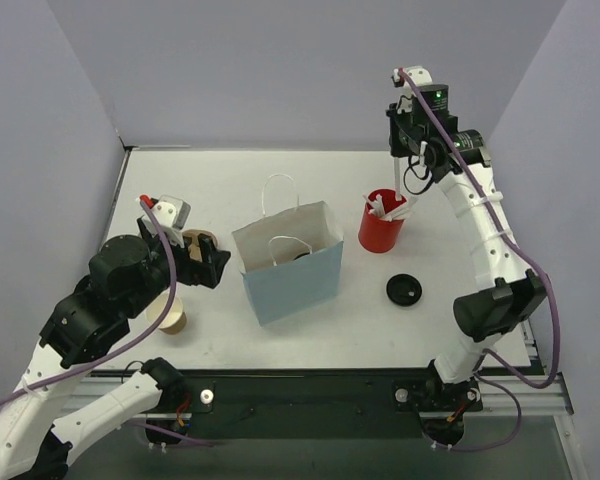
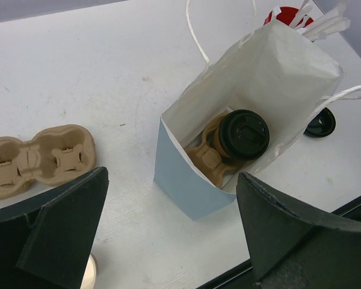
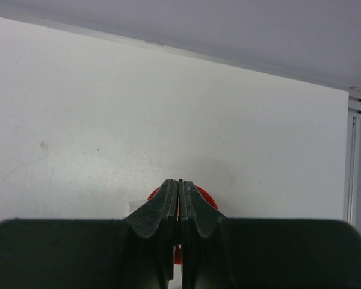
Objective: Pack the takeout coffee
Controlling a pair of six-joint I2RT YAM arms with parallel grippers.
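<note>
The takeout coffee (image 2: pixel 243 133), a tan cup with a black lid, stands inside the open blue paper bag (image 1: pixel 292 275) on a brown cardboard carrier (image 2: pixel 206 158). From above only a dark bit of the coffee (image 1: pixel 302 256) shows in the bag's mouth. My left gripper (image 1: pixel 212 262) hovers left of the bag, open and empty. In the left wrist view the bag shows beyond the left gripper's open fingers. My right gripper (image 1: pixel 418 165) hangs high over the red cup (image 1: pixel 382 228) of white straws. The right gripper (image 3: pixel 179 183) is shut, and I cannot make out anything between its pads.
A loose black lid (image 1: pixel 404 289) lies right of the bag. A second cardboard carrier (image 2: pixel 42 159) rests on the table under my left wrist. A lidless tan cup (image 1: pixel 170 318) stands near the front left. The bag's white handles (image 1: pixel 279 192) stick up.
</note>
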